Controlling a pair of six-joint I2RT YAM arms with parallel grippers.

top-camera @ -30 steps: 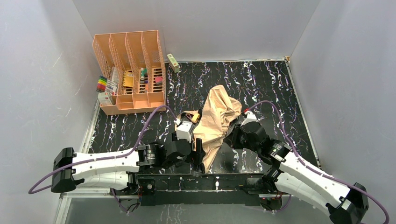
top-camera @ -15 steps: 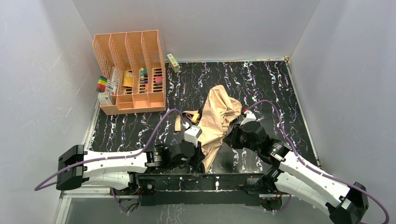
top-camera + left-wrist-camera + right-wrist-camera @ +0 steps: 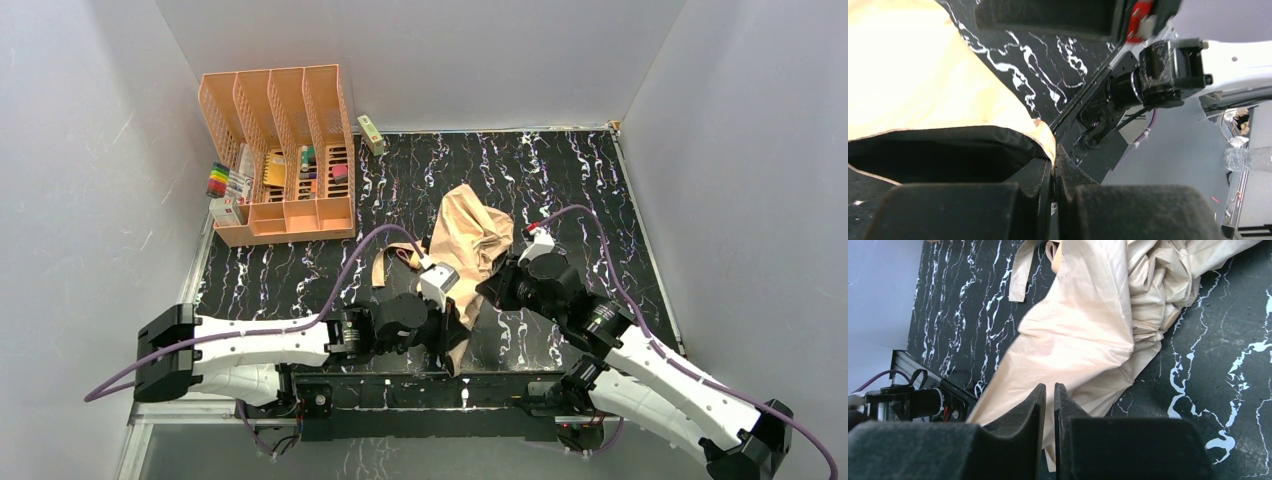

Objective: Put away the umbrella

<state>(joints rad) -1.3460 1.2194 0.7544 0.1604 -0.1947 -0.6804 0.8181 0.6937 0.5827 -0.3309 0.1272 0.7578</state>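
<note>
Left tool (image 3: 1053,159) has slid right along the near edge of the table (image 3: 590,190) and clamped shut on the hem of the umbrella (image 3: 470,232); right tool (image 3: 1048,388), nearly closed, is empty by its right side.

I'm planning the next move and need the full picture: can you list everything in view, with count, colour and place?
umbrella: one, pale peach-tan, loose fabric mid-table between the arms
strap: one, tan, on the table left of the fabric
desk organizer: one, peach-orange, back left corner, small items in its front trays
markers: a bundle, mixed colours, against the organizer's left side
small box: one, green, by the back wall right of the organizer
table: one, black with white veins
bottle: one, clear plastic, off the table, left wrist view only
left tool: one, black, shut on the umbrella's near fabric edge
right tool: one, black, nearly closed and empty by the umbrella's right side
</note>
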